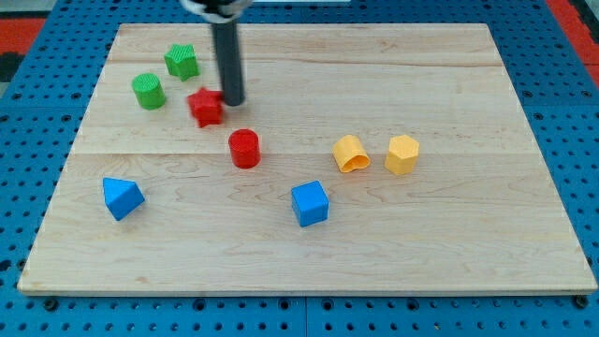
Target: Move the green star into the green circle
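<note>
The green star (pixel 182 62) lies at the view's upper left on the wooden board (pixel 309 253). The green circle, a short cylinder (pixel 148 91), stands just below and left of it, a small gap between them. My tip (pixel 232 101) is down on the board right of both, touching the right side of a red star-like block (pixel 206 107). The tip is about a block's width right of and below the green star.
A red cylinder (pixel 244 148) stands below the tip. A blue triangular block (pixel 123 197) is at lower left, a blue cube (pixel 310 203) at lower middle. Two yellow blocks (pixel 351 153) (pixel 401 154) sit right of centre. A blue pegboard (pixel 37 112) surrounds the board.
</note>
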`<state>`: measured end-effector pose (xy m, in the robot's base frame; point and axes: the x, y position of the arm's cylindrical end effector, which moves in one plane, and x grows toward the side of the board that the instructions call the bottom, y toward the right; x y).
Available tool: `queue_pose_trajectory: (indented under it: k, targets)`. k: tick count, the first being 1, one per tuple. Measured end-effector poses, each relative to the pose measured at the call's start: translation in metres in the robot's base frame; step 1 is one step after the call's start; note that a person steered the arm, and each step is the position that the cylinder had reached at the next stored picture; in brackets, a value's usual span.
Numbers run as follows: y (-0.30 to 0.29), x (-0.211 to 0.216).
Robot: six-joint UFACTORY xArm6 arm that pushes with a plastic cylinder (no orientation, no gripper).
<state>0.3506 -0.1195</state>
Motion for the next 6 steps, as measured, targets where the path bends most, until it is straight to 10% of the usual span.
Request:
queue_pose_trajectory:
  k: [3, 6]
  targets:
    - [0.028, -0.096]
    - [-0.100, -0.059]
